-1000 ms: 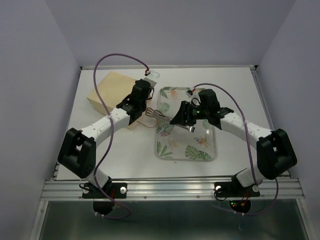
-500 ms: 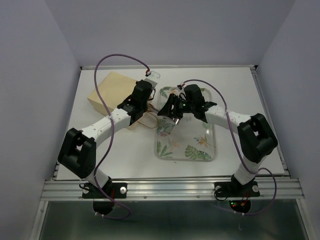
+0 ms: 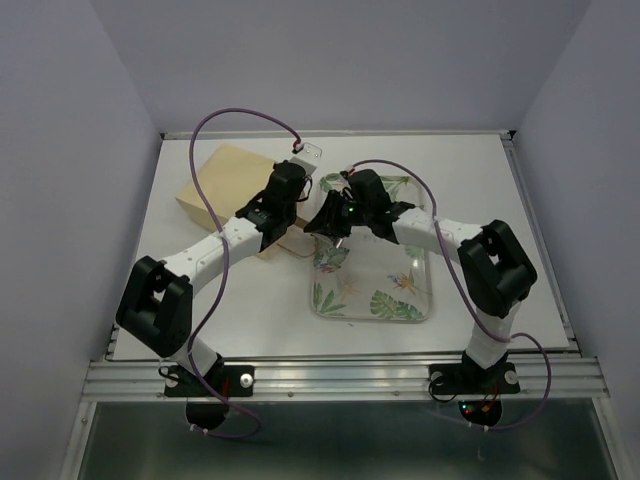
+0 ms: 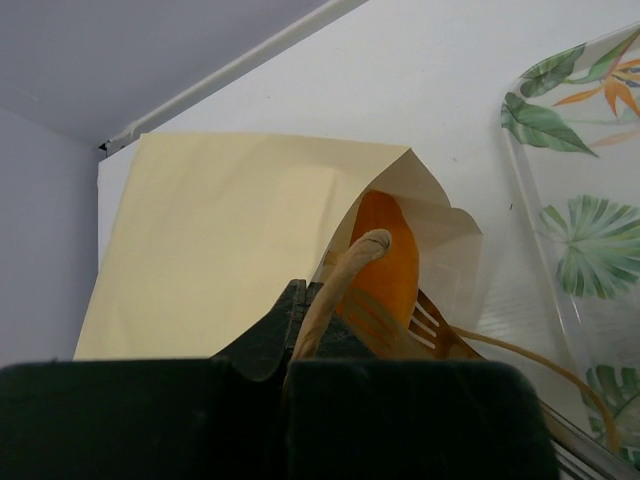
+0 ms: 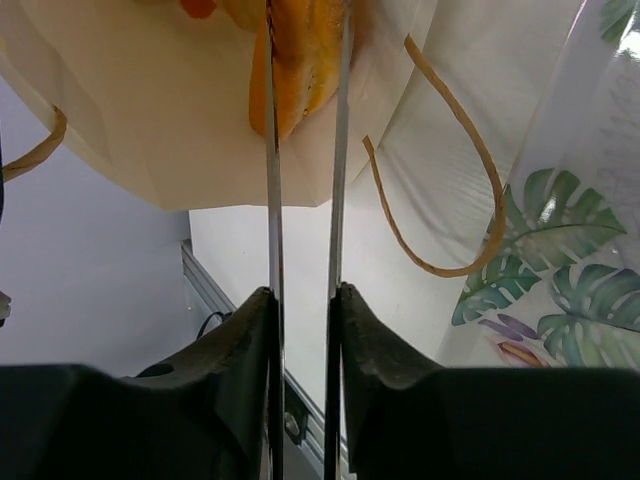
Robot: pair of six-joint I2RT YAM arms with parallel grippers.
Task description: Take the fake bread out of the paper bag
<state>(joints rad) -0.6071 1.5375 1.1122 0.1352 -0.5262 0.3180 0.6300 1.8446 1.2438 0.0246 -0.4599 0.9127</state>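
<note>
Kraft-tan, the paper bag [image 3: 222,185] lies flat at ten o'clock on the bench [image 3: 480,180], its mouth toward the leafy tray [image 3: 425,300]. No fake bread shows outside it, so the task looks barely begun; one glossy orange piece [image 4: 385,250] sits in the mouth. The left pincer [image 4: 310,325] pinches a handle [image 4: 345,265]. The right pincer [image 5: 304,60] holds metal tongs that flank that piece; I cannot tell whether they grip it.

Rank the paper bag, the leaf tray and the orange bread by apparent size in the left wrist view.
1. paper bag
2. leaf tray, though the frame cuts it off, so its rank is unsure
3. orange bread, only partly visible in the bag mouth
</note>
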